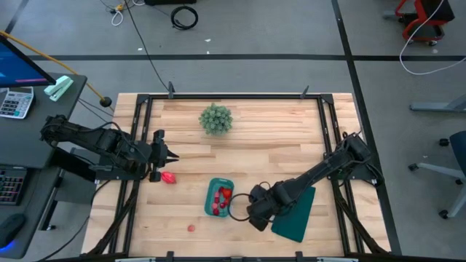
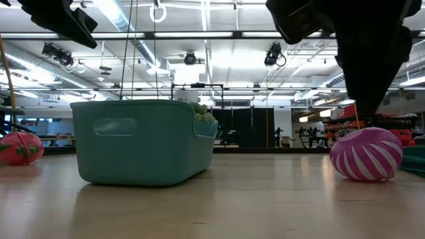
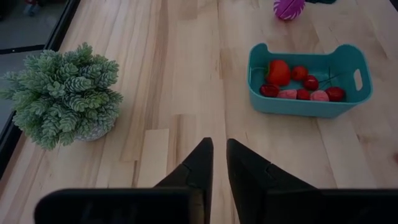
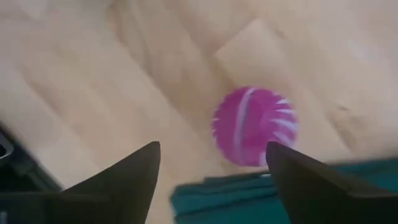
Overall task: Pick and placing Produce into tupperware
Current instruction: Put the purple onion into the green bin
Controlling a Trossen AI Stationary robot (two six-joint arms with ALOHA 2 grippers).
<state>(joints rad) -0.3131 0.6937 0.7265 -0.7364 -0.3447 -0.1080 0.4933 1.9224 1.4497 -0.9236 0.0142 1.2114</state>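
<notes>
The teal tupperware (image 1: 220, 196) stands on the table's near middle and holds several red and pink produce pieces (image 3: 298, 86). The striped purple round piece (image 4: 255, 126) rests on the wood right of the tub, beside the green slab; it also shows in the low view (image 2: 366, 154). My right gripper (image 4: 212, 149) hovers open over it, fingers wide on either side and clear of it. A red piece (image 1: 169, 177) lies near my left gripper (image 1: 167, 154), which is shut and waits at the left. A small red piece (image 1: 191, 228) lies near the front edge.
A spiky green plant (image 1: 215, 118) stands toward the far middle. The dark-green slab (image 1: 295, 215) lies under and right of my right arm. Black frame rails run along both table sides. Bare wood lies between the plant and the tub.
</notes>
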